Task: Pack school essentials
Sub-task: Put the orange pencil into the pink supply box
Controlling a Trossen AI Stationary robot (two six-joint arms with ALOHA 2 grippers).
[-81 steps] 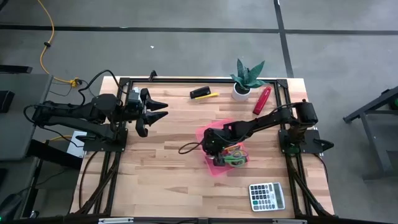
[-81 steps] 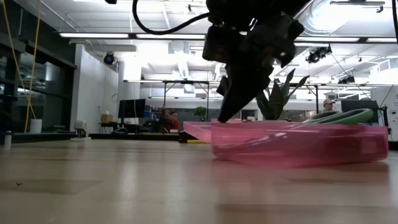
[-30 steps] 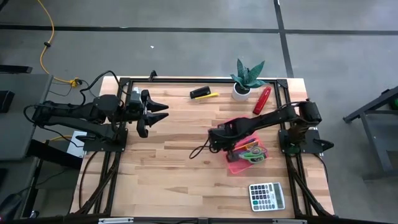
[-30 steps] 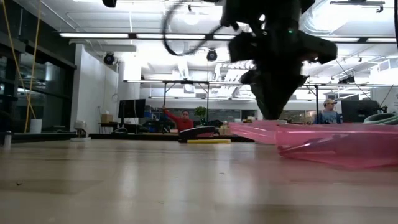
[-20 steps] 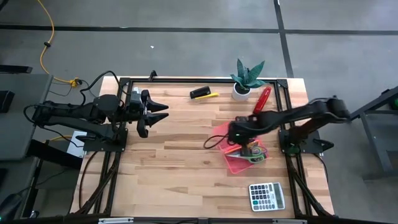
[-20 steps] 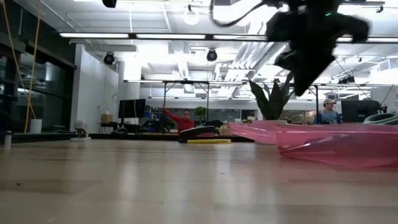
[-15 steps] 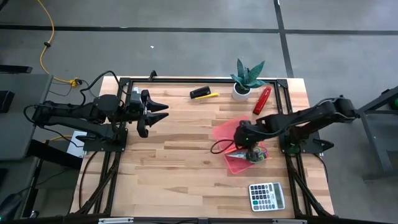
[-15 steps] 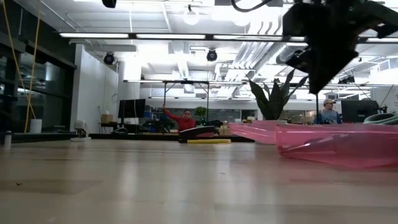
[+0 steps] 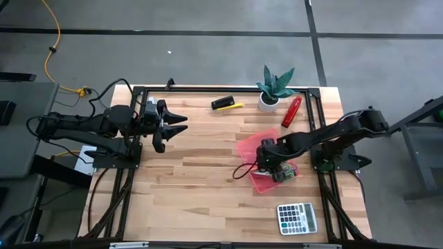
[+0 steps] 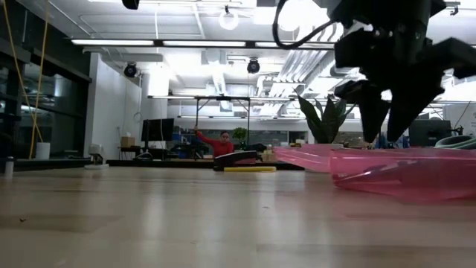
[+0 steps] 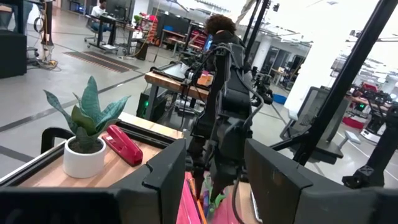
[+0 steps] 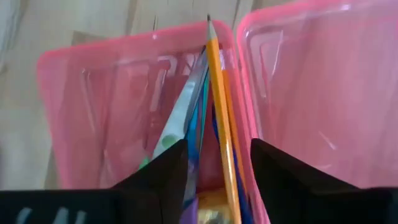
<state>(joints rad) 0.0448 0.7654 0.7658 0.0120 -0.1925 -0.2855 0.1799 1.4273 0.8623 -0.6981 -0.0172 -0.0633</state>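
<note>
- the pink tray [image 9: 257, 181] sits right of centre on the table [image 9: 194, 187], with its hinged lid [image 9: 248, 146] lying open beside it.
- inside it, the right wrist view shows a yellow pencil [image 12: 219, 118], an orange pencil [image 12: 231, 124], a blue pen [image 12: 202, 115] and scissor blades [image 12: 177, 121] — so much of the stationery looks packed.
- the right gripper [image 9: 272, 164] hovers over the tray, its jaws spread and holding nothing.
- the left gripper [image 9: 173, 126] waits well apart at the table's left, fingers parted and empty.
- still outside: a black-and-yellow marker-like item [image 9: 225, 104] and a red stapler-like item [image 9: 291, 111] near the potted plant [image 9: 274, 87], and a calculator [image 9: 297, 218] at the near edge — whether these belong in the tray i cannot tell.
- closing the lid seems left to do.
</note>
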